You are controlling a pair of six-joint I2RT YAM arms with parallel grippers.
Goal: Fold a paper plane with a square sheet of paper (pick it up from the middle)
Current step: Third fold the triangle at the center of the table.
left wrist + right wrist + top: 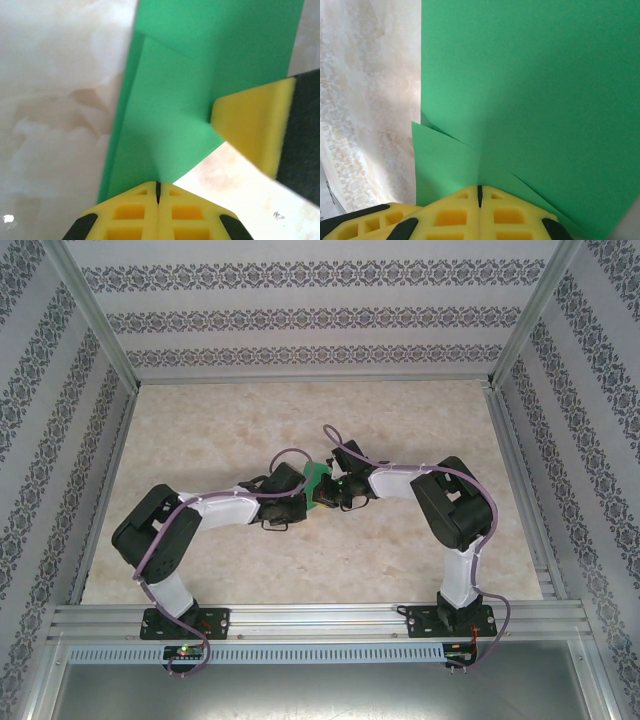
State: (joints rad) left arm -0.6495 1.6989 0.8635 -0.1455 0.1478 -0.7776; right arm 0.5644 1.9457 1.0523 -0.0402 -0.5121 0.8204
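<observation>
My left end effector (158,191) had its two yellow pads pressed together on the near corner of the green sheet of paper (200,60). My right end effector (480,192) was likewise pressed shut on the sheet from the opposite side. Seen from above, the two met tip to tip near the middle of the tabletop (200,440), with the paper a small green patch between them. I could not tell whether it was lifted clear of the marbled surface or resting on it.

The sheet was already layered. My left wrist camera showed a diagonal flap edge running across it, and my right wrist camera showed small folded corners just beside my pads. I judged it light, thin and limp enough to sag wherever it was unsupported. It looked easy to crease in the wrong place or to tear if my two holds pulled apart. The best hold seemed to be at the layered edges, where the paper was stiffest. One of my right fingers (250,125) touched the sheet's edge in the left wrist view.

Bare tabletop lay open on every side. The patterned walls (60,440) and the metal frame rail (320,615) stood well apart from the paper, so I judged there was room to swing either arm.
</observation>
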